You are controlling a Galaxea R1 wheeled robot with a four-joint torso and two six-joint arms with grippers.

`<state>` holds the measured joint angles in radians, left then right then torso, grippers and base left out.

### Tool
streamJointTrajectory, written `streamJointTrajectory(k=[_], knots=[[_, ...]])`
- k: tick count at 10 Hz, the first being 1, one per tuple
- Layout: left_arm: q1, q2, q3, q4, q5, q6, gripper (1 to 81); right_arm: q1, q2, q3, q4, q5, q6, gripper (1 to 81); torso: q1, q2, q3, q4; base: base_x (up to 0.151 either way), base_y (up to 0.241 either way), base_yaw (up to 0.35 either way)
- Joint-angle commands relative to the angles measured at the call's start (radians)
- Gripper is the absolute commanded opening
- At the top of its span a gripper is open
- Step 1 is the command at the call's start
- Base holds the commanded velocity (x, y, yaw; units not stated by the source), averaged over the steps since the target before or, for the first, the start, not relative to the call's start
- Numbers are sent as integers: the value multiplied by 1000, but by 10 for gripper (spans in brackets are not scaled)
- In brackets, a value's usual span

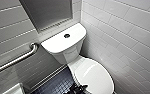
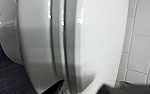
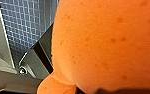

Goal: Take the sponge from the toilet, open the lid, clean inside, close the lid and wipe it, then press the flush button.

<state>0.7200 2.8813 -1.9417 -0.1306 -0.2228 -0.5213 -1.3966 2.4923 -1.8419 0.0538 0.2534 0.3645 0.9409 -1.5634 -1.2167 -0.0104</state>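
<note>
The white toilet (image 1: 66, 47) stands in the corner with its lid (image 1: 96, 75) down over the bowl. On the tank top sits the round dark flush button (image 1: 67, 35). My left gripper (image 1: 78, 88) is at the lid's front-left edge. In the left wrist view it (image 2: 83, 87) is open, one dark finger (image 2: 56, 86) by the bowl's side and the other over the lid (image 2: 101, 42). The orange sponge (image 3: 106, 42) shows very close in the right wrist view, and my right gripper is shut on it.
A metal grab bar (image 1: 16, 60) runs along the left wall. Dark blue small-tiled floor (image 1: 56, 83) lies left of the bowl. White tiled wall (image 1: 126, 37) stands close on the right. A white object (image 1: 14, 90) sits at the lower left.
</note>
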Motion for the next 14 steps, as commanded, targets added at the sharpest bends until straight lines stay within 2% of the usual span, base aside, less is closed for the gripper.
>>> streamJointTrajectory(k=[1,3,5,10,12,14], knots=[[-90,-23,96,3,37,1,811,-9,-28,18,-17,-75,1,10,0,0,0,0,0,0,0],[-90,-3,63,2,39,1,811,-8,-27,18,-17,-77,1,10,0,0,0,0,0,0,0],[-90,47,-32,0,46,1,811,-8,-30,23,-17,-79,1,10,0,0,0,0,0,0,0],[-92,99,-91,2,39,1,811,-9,-33,26,-17,-79,1,10,0,0,0,0,0,0,0],[-92,144,-166,-3,42,1,811,-11,-31,18,-17,-79,1,10,0,0,0,0,0,0,0],[-105,173,-204,-1,40,-26,811,-11,-30,14,-16,-79,1,10,0,0,1,1,0,0,0]])
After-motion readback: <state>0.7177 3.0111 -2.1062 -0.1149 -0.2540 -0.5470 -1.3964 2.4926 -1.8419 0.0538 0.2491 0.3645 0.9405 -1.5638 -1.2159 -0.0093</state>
